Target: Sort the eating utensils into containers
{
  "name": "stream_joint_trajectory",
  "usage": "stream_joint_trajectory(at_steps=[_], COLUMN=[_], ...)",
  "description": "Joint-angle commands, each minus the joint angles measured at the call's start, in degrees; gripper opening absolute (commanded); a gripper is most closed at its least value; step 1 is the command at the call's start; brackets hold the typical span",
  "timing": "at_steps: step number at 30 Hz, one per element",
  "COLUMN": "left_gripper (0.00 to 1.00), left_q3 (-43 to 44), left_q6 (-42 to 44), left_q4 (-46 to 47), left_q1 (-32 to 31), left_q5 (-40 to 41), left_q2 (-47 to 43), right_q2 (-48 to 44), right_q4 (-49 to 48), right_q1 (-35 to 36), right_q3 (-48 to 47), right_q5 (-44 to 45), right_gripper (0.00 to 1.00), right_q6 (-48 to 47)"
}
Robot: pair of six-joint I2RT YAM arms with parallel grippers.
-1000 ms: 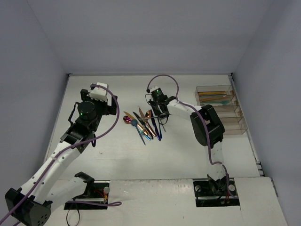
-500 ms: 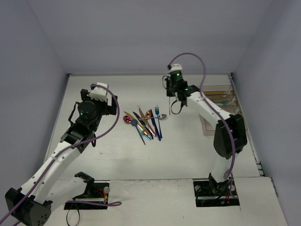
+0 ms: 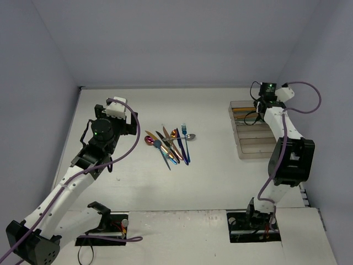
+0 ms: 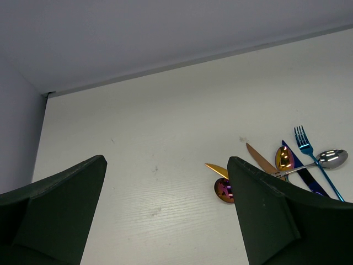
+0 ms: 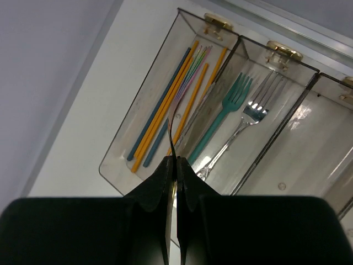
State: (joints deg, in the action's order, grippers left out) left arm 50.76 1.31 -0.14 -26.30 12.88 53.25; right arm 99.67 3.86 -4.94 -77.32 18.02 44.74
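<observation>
Left gripper: jaws spread wide, nothing between them. It hangs above the left part of the white surface, off to the left of the utensil pile and clear of it.

The pile sits mid-surface, pieces fanned out and overlapping. Left wrist view, left to right:
- purple spoon
- short gold blade tip just above the purple spoon
- gold knife
- gold spoon
- blue fork, tines towards the far wall
- silver spoon, handle lying across the others

The lower ends of all of these are hidden behind the left gripper's right finger.

Right gripper: jaws pinched tight on a thin dark utensil. It is seen edge-on, so I can't tell the type. The right gripper is at the far right of the surface, over the containers, a row of clear trays side by side.

The held piece points down over the end tray, close to the wall it shares with the next tray. I can't tell whether it touches anything.

The end tray holds several thin gold and teal pieces lying lengthwise. The next tray holds a teal fork and a silver fork, parallel and just beside each other.
</observation>
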Motion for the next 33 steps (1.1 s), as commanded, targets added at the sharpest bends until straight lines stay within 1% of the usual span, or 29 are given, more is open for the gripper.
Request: stream_joint_trajectory(at_steps=[1, 4, 8, 13, 24, 30, 33], left_gripper=[0.90, 0.90, 0.90, 0.90, 0.90, 0.90, 0.90], left_q3=[2.85, 2.85, 2.77, 2.76, 2.76, 2.84, 2.76], left_q6=[-0.60, -0.54, -0.52, -0.60, -0.61, -0.69, -0.69], left_q4=[3.22, 3.22, 3.22, 3.31, 3.31, 3.31, 3.31], left_q1=[-0.41, -0.41, -0.41, -0.41, -0.43, -0.50, -0.50], left_q5=[-0.05, 0.03, 0.11, -0.02, -0.24, -0.32, -0.40], left_q2=[-0.37, -0.34, -0.25, -0.08, 0.19, 0.45, 0.45], right_q2=[1.73, 3.03, 5.94, 8.45, 10.06, 10.98, 10.39], right_q4=[-2.45, -2.45, -2.45, -2.41, -2.45, -2.45, -2.45], right_q1=[-2.07, -2.84, -3.85, -4.29, -5.82, -6.22, -6.22], right_q3=[-1.79, -2.08, -2.86, -2.97, -0.58, -1.85, -2.39], right_q5=[3.58, 5.46, 5.36, 5.40, 4.21, 0.64, -1.44], right_gripper=[0.00, 0.00, 0.00, 0.00, 0.01, 0.10, 0.24], right_q6=[13.72, 16.64, 19.41, 20.07, 19.89, 16.28, 13.96])
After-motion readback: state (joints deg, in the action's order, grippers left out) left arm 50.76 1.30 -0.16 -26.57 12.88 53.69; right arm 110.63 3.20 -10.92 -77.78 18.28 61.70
